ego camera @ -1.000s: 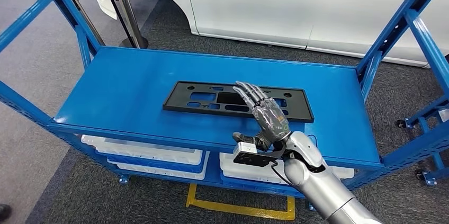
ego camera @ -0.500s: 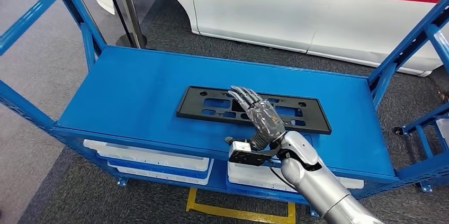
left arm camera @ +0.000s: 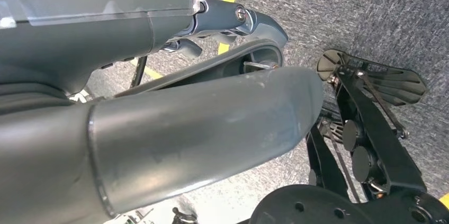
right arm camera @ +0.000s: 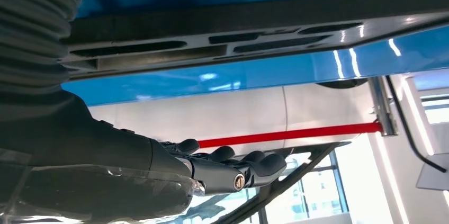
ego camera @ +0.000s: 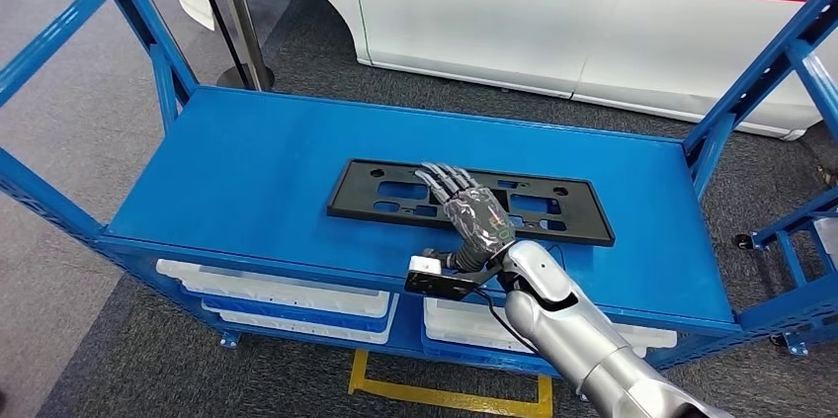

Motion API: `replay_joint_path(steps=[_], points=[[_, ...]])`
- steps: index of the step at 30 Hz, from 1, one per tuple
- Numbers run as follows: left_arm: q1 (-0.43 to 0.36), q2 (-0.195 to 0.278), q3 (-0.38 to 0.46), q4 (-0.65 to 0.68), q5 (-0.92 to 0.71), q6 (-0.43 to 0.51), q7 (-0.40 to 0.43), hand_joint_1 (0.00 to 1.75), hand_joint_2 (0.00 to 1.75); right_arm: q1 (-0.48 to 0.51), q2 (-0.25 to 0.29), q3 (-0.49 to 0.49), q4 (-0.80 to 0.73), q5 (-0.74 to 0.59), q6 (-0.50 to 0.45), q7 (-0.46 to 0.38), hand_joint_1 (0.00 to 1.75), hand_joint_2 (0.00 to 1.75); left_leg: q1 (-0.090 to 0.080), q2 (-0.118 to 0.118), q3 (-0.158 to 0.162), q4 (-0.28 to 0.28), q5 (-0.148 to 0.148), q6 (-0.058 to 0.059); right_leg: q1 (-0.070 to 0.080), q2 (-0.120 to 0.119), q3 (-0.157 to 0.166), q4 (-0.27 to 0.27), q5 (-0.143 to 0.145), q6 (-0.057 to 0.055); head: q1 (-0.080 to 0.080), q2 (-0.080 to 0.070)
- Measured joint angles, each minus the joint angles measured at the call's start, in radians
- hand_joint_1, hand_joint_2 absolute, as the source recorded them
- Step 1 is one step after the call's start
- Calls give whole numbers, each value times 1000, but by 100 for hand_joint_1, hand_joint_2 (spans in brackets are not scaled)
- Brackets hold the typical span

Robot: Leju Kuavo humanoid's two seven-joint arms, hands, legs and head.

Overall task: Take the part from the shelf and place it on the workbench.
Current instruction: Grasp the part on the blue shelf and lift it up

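The part (ego camera: 390, 191) is a flat black rectangular plate with several cutouts, lying in the middle of the blue shelf's top deck (ego camera: 247, 166). My right hand (ego camera: 472, 215) hovers over the plate's middle with its fingers stretched out flat and holds nothing. In the right wrist view the part (right arm camera: 238, 28) is seen edge-on, and a gap separates it from my right hand's fingers (right arm camera: 233, 168). My left hand (left arm camera: 212, 123) hangs over the grey floor, thumb and fingers apart, with nothing in it.
Blue slanted uprights (ego camera: 148, 42) (ego camera: 761, 72) rise at both ends of the shelf. White trays (ego camera: 277, 290) sit on the lower level. A white car (ego camera: 553, 13) with a red stripe stands behind, and a black pole (ego camera: 242, 23) at the back left.
The camera shifted a little, so the scene moved slightly in the picture. My right hand has slid a little to the left over the plate and come lower; the plate itself lies where it was.
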Motion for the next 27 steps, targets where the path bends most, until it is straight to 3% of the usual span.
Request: replay_joint_path(steps=[4, 9, 19, 23, 27], points=[[0, 0, -12, 0, 6, 0, 0, 0, 0, -23, 22, 0, 74, 48, -70, 34, 0, 175, 2, 0, 1, 0, 1, -1, 2, 0, 0, 2, 0, 0, 0, 0], [-1, -1, -18, 0, 10, 8, 4, 0, 0, -55, 52, 0, 180, 144, -196, 141, 0, 175, 3, 0, 2, 0, 1, -1, 4, 0, -1, 4, -1, 1, 0, 0], [2, -5, -32, 0, 25, 17, 5, 0, 0, -88, 66, 0, 338, 244, -250, 259, 2, 175, 4, 0, 2, 0, 2, -2, 4, -1, -1, 5, -1, 1, 0, 0], [2, -7, -35, 0, 30, 18, 5, 0, 0, -90, 66, 0, 371, 250, -246, 260, 172, 175, 4, 0, 2, 0, 2, -2, 4, 0, -1, 5, -1, 1, 0, 0], [2, -7, -36, 0, 32, 18, 4, 0, 0, -91, 66, 0, 388, 253, -233, 255, 174, 175, 4, 0, 2, 0, 2, -2, 4, 0, -1, 5, -1, 1, 0, 0]])
